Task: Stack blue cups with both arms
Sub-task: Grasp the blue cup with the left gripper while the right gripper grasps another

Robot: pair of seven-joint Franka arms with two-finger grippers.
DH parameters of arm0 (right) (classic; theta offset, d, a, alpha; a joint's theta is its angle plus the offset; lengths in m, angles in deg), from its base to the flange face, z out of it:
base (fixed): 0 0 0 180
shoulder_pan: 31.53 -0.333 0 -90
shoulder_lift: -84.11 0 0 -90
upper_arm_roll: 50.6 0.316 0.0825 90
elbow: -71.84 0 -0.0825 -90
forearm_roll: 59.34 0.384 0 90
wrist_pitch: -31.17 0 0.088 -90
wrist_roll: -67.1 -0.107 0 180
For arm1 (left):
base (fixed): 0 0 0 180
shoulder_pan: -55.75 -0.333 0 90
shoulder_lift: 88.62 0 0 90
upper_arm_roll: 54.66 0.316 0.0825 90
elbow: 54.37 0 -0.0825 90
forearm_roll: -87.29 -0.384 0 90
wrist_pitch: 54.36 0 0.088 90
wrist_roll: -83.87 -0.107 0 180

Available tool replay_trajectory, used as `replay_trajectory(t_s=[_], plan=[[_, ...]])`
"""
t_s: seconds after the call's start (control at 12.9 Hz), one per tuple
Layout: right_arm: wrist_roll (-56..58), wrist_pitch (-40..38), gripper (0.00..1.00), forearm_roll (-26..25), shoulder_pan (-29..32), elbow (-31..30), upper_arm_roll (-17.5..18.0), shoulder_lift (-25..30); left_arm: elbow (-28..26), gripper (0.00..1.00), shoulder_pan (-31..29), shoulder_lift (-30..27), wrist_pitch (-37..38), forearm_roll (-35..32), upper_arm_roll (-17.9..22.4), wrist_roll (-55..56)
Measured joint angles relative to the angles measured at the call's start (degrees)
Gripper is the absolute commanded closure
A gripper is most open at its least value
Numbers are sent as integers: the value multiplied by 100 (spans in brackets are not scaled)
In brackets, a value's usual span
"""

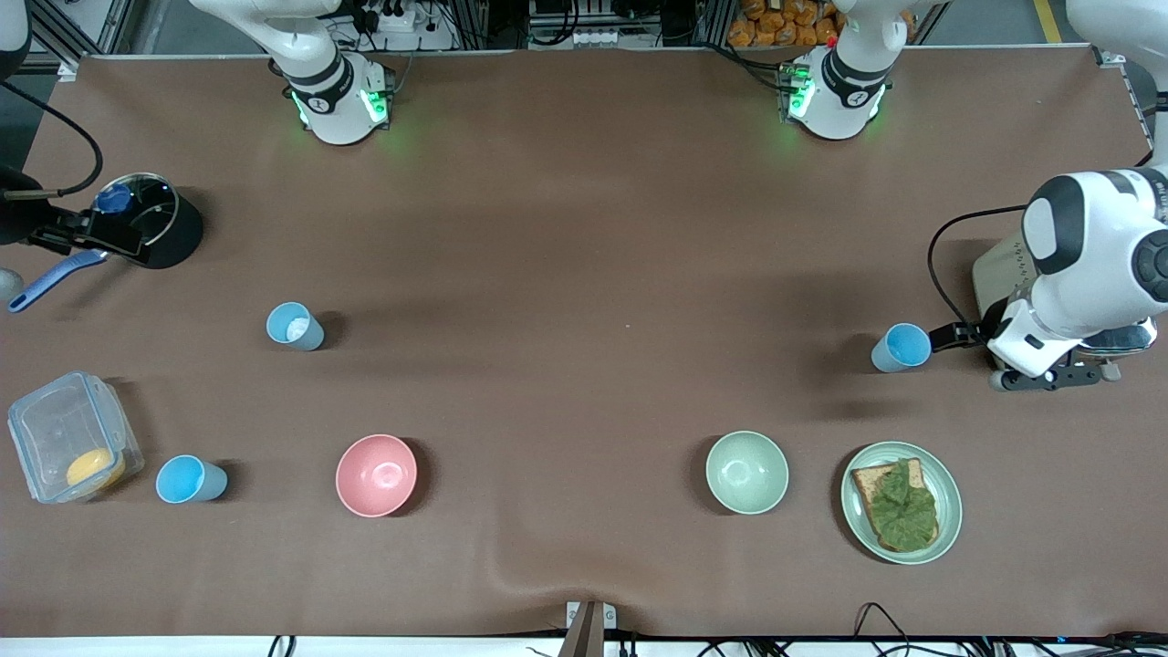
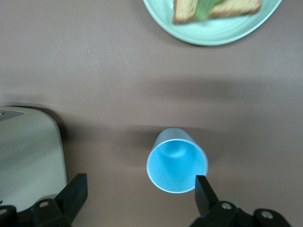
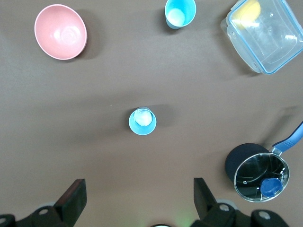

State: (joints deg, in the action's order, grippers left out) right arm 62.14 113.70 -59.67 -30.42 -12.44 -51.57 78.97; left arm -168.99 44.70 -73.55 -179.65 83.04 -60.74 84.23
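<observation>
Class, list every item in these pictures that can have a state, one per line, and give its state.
Cup beside the left gripper: upright, empty, unstacked.
Cup above the pink bowl: upright, something white inside.
Cup beside the container: upright, unstacked.
Left gripper: open, over its cup.
Right gripper: open, high over the table.
Pink bowl: empty.
Green bowl: empty.
Pot: lidded.

Three blue cups (image 1: 295,326) (image 1: 189,480) (image 1: 902,348) upright, well apart on table.

matt brown table cloth (image 1: 584,228); blue cups (image 1: 295,326) seemingly smooth plastic
</observation>
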Motion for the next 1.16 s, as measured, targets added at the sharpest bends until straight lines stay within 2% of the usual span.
replay_trajectory(t_s=[0.31, 0.54, 0.7, 0.78, 0.85, 0.93, 1.01, 1.16], plan=[[-9, -13, 0, 0, 0, -2, -11, -33, -584, 0, -194, 11, -484, 0, -3, -147], [8, -31, 0, -25, -2, -38, 4, -214, -699, 0, -289, 148, -691, 0, -7, -147], [34, -30, 0, -163, -49, -74, 65, -584, -702, 4, -300, 298, -863, 1, -17, -147], [34, -10, 0, -201, -65, -86, 76, -810, -701, 18, -300, 371, -983, 1, -39, -147], [34, 55, 0, -208, -69, -106, 80, -1017, -700, 54, -300, 437, -1080, 9, -67, -147], [34, 240, 0, -209, -69, -201, 80, -1170, -699, 86, -300, 495, -1154, 61, -122, -144], [34, 551, 0, -209, -71, -422, 81, -1244, -698, 100, -298, 537, -1194, 178, -192, -141], [43, 1323, 0, -210, -71, -1037, 82, -1261, -698, 100, -288, 568, -1197, 291, -264, -141]])
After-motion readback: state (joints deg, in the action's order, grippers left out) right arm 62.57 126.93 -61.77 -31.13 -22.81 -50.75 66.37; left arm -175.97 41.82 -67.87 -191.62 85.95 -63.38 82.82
